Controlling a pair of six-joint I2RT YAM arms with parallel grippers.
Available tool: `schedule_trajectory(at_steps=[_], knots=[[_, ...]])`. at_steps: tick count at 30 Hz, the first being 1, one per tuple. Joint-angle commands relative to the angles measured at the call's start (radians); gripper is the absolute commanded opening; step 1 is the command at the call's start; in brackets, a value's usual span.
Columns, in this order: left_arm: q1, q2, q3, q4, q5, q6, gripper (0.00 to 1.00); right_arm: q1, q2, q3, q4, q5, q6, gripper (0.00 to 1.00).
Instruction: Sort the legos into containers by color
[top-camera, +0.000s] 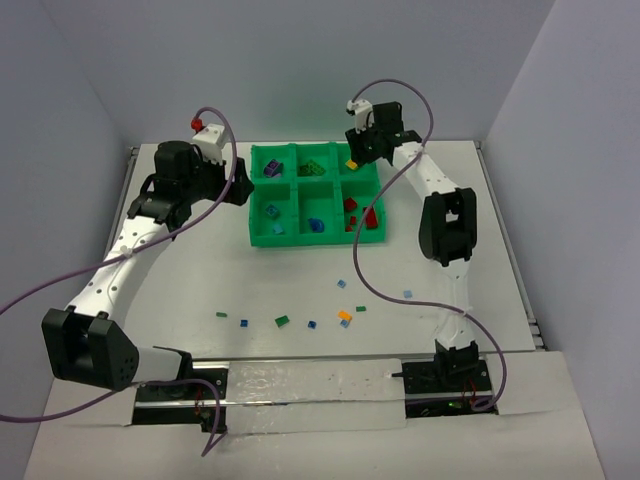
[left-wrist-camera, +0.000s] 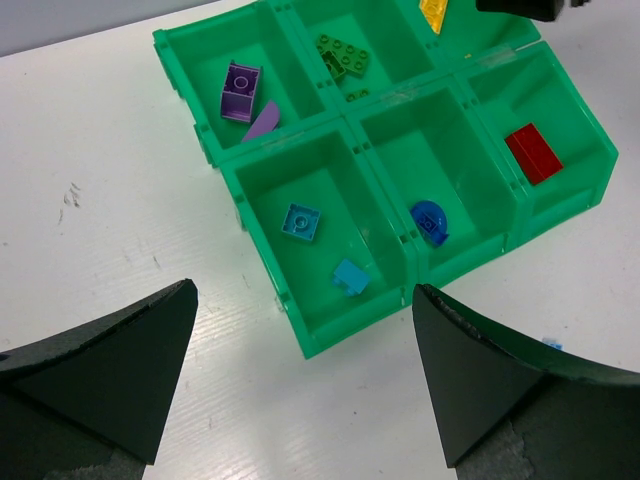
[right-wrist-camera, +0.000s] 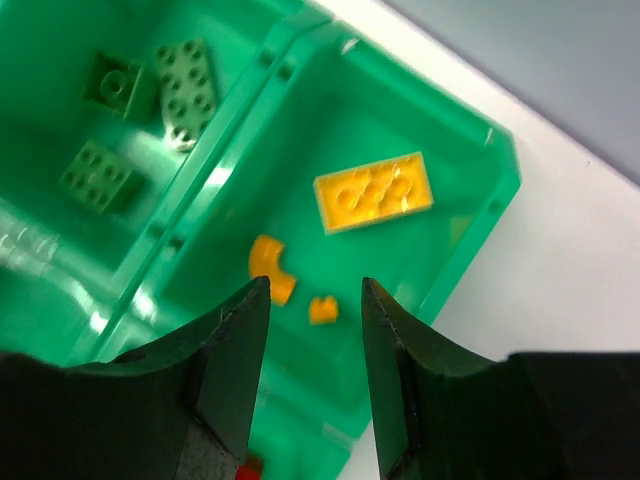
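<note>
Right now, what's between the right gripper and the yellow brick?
Right wrist view: two small orange-yellow legos, a curved piece and a tiny piece, lie between the right gripper and the yellow brick.

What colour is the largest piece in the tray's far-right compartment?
Yellow; the piece shows best in right wrist view.

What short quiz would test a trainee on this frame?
1. True or false: the left pincer is shut.
2. The right pincer hangs over which compartment of the tray? A purple, B yellow, C red.
3. What colour of bricks lies in the far row's middle compartment?
Key: 1 false, its jaws stand wide apart; 2 B, above the yellow brick; 3 green bricks.
</note>
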Motion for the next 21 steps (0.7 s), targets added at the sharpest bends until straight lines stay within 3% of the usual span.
schedule_trajectory(at_steps=[1, 5, 8, 13, 21], knots=[[0.007, -0.038, 0.016, 0.049, 0.028, -0.013, 0.99, 0.004, -0.254, -0.127, -0.013, -0.084, -0.026, 0.49], [0.007, -0.081, -0.040, 0.086, 0.041, -0.022, 0.99, 0.025, -0.548, -0.462, -0.119, -0.276, -0.153, 0.48], [0.007, -0.102, -0.077, 0.097, 0.042, -0.033, 0.99, 0.068, -0.685, -0.611, -0.224, -0.303, -0.247, 0.48], [0.010, -0.159, -0.139, 0.116, 0.054, -0.040, 0.99, 0.313, -1.038, -1.096, -0.270, -0.292, -0.419, 0.49], [0.016, -0.223, -0.215, 0.110, 0.095, 0.002, 0.99, 0.600, -1.228, -1.361, -0.234, -0.300, -0.749, 0.47]])
